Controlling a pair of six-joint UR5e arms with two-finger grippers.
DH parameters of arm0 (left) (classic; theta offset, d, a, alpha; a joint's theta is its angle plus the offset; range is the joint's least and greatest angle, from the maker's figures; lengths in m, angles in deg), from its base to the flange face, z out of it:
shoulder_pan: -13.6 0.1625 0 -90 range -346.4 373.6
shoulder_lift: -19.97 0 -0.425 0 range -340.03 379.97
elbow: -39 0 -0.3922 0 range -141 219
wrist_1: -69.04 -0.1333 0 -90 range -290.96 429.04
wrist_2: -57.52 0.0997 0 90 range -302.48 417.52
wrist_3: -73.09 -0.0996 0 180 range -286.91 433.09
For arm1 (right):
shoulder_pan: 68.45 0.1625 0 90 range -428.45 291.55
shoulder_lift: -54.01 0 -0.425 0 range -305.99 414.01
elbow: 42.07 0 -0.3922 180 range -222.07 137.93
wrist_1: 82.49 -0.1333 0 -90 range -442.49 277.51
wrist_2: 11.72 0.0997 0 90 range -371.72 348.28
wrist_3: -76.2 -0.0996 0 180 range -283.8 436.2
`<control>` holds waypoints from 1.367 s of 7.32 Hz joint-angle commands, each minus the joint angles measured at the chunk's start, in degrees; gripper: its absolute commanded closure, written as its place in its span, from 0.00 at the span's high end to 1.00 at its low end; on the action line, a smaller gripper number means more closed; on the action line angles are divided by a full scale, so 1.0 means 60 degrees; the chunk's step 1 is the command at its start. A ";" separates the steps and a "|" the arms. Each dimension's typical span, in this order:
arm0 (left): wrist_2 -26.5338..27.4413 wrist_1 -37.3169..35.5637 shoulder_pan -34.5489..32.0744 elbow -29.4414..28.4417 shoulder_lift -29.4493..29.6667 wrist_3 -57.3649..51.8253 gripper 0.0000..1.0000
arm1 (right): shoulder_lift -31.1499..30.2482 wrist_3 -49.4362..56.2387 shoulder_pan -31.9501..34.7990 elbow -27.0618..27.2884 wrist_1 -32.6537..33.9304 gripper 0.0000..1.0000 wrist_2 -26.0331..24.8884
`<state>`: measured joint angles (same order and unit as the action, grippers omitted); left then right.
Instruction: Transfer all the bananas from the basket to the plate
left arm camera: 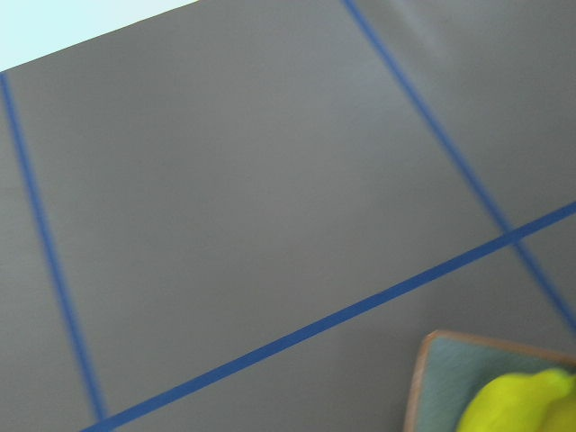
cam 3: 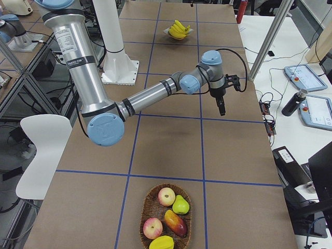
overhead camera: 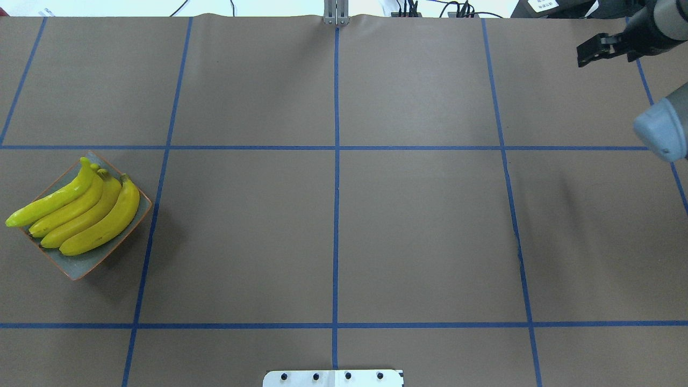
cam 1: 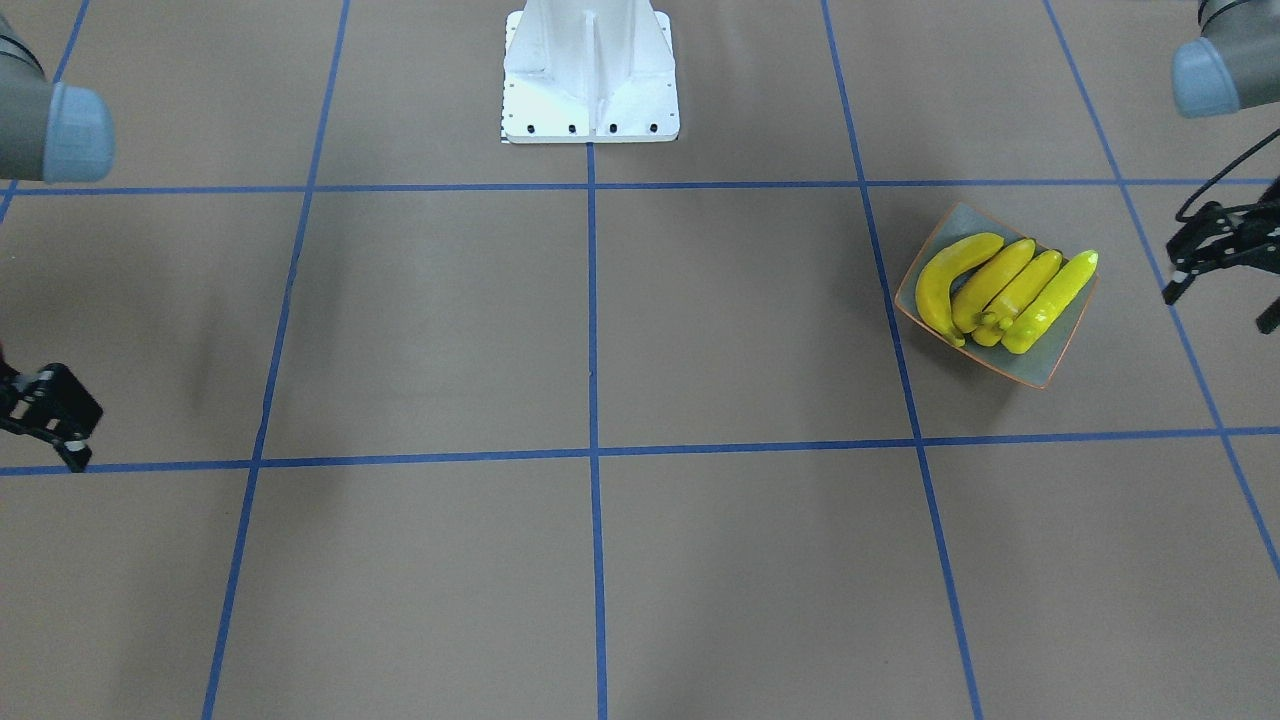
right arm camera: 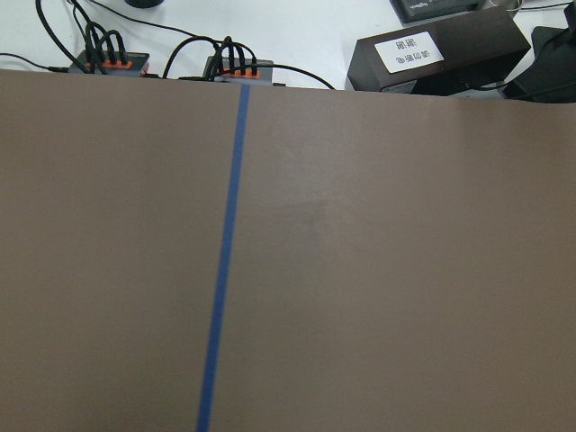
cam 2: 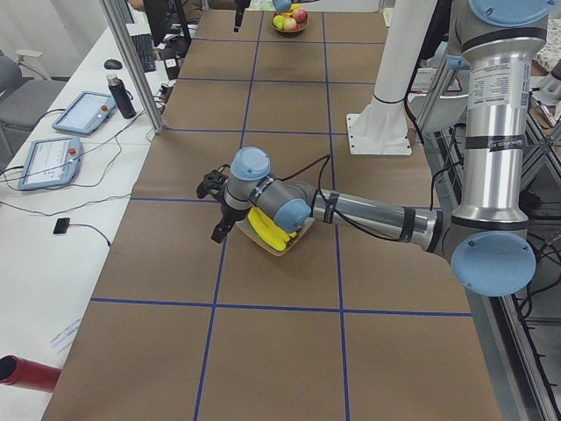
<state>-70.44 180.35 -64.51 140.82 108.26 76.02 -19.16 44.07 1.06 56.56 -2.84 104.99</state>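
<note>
While side by side, bananas [overhead camera: 80,215] on plate [overhead camera: 86,264]

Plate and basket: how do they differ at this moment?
The plate is square, shallow, grey-blue; the basket is oval, brown, woven. The plate holds four bananas side by side; the basket holds apples, a pear and other fruit, no bananas. The plate sits toward the table's robot-left end, the basket toward its right end. Both rest flat on it.

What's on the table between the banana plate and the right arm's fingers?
Nothing. In the overhead view, only bare brown table crossed by blue tape lines lies between the plate and the right fingers.
</note>
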 commanded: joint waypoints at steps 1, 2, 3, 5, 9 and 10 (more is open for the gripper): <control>-0.0045 -0.2939 -0.0893 0.0023 0.0108 -0.2124 1.00 | -0.0622 0.1874 0.1633 0.0054 0.0954 1.00 0.1866; -0.0045 -0.3328 -0.1014 -0.0093 -0.0065 -0.2144 1.00 | -0.0652 0.3115 0.2164 0.0243 0.2240 1.00 0.2123; -0.0059 -0.3433 -0.1174 -0.0776 -0.0066 -0.2144 1.00 | -0.0681 0.4389 0.2300 0.0492 0.3833 1.00 0.1980; -0.0626 -0.3375 -0.1990 -0.1191 -0.0110 -0.2012 1.00 | -0.1468 0.4651 0.2316 0.0480 0.3591 1.00 0.1396; -0.2228 -0.3318 -0.3329 -0.1384 -0.0343 -0.2041 1.00 | -0.1882 0.4534 0.2302 0.0319 0.3029 1.00 0.1422; -0.2213 -0.3259 -0.3315 -0.1528 -0.0446 -0.2027 1.00 | -0.1882 0.4534 0.2302 0.0246 0.3014 1.00 0.1437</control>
<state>-83.69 160.37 -84.22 132.27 106.46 63.85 -30.39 71.28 14.88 58.48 15.37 113.55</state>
